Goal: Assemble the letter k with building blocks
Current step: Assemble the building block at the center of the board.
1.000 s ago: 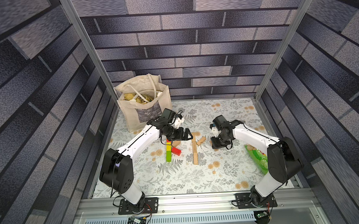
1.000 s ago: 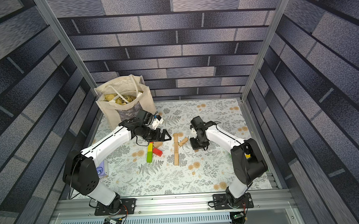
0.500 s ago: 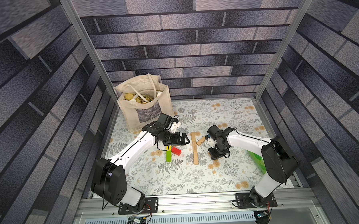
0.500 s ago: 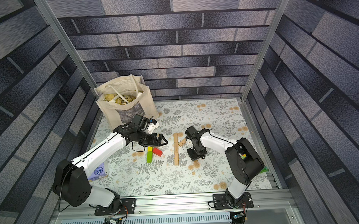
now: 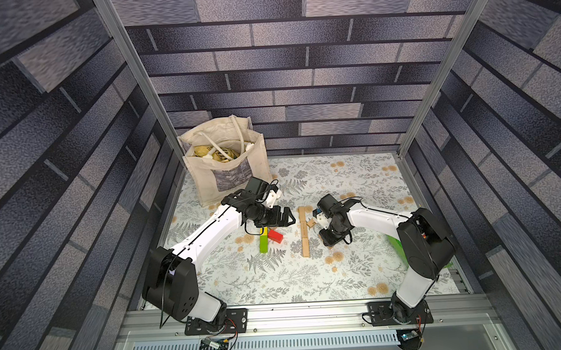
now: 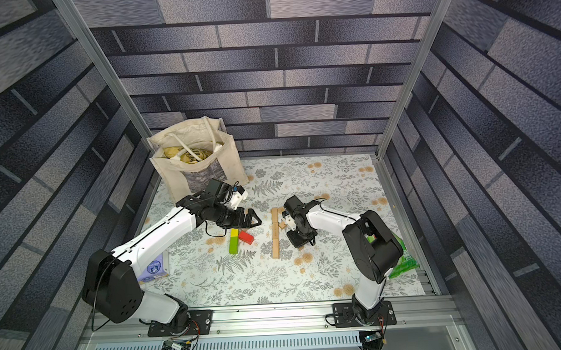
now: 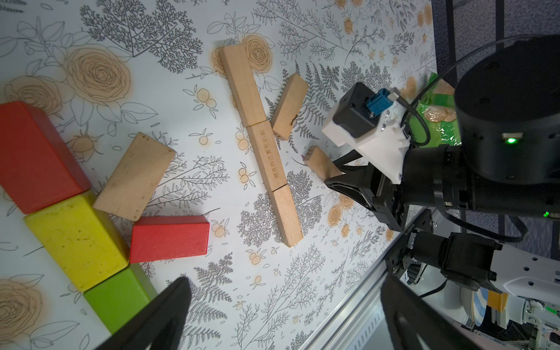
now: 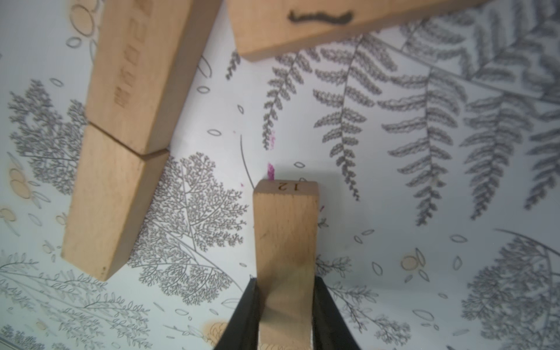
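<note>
The right gripper (image 8: 285, 291), pinching a plain block (image 8: 286, 230), has come down just beside the three-block spine (image 5: 304, 231) at the desk's (image 5: 277, 280) centre, under the upper diagonal (image 7: 289, 106): likely the K's last leg. The left gripper (image 5: 289, 217) hovers spread and empty.

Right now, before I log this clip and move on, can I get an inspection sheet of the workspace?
Surface: floral table cover, flat.
Job's things: three plain bars end to end, a slanted bar beside them; red bar, yellow bar and green bar in a row, with a short plain bar and second red bar slanting off.
Clutter: tote bag, green crisp packet, blue-white box.
Grippers: left gripper open, empty, above the coloured row; right gripper shut on a numbered bar.
Cables: wrist cable loops clear of blocks.
Surroundings: brick-pattern walls, aluminium frame post.
</note>
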You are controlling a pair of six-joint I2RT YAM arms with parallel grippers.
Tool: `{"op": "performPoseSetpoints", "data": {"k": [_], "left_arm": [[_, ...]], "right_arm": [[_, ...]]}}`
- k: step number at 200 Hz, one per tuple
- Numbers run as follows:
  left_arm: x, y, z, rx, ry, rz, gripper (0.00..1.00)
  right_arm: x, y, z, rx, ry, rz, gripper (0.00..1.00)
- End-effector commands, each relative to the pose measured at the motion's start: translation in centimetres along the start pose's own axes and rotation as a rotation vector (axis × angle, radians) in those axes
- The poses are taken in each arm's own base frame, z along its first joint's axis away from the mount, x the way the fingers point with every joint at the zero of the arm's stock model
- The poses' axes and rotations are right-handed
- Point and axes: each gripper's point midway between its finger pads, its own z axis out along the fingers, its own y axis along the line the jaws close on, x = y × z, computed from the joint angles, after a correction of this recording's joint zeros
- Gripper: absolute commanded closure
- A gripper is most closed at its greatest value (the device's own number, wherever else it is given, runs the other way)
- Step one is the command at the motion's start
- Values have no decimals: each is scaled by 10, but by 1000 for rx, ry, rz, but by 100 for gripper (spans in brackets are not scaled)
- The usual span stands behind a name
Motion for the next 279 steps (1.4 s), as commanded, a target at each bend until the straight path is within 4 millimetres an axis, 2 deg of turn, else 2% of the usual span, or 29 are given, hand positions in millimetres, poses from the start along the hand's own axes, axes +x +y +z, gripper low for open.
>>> {"op": "performPoseSetpoints", "data": {"k": [1,45,103,113,150,187,199,203,219,236,279], "left_arm": [[-2,3,3,14,-3,-9,0],[-5,10,3,36,10,-12,0],[-10,22,-2,48,1,-31,0],[-10,22,-2,50,-1,-31,0],[-9,22,0,62,7,-38,0],[-9,19,2,77,16,-33,0],[-9,19,2,77,16,-31,0],[-10,19,2,77,18,-31,0],[-9,19,2,77,20,-30,0],[-8,20,4,76,26,-33,0],[-6,21,4,75,23,-37,0]], "right_arm": [[-11,3,3,20,-3,-49,100],[-20,8,5,13,-7,-95,100],[-13,9,7,11,27,-126,98],[-10,7,8,22,39,-119,93],[-11,1,-4,65,-16,-82,54],[-1,-3,-12,87,-35,-32,41],[-2,-3,-14,85,-45,-20,40],[11,-5,-8,88,-13,-14,40],[16,-3,-6,76,-8,-7,44],[16,1,-7,55,-16,-3,52],[7,0,-10,63,-32,-11,51]]}}
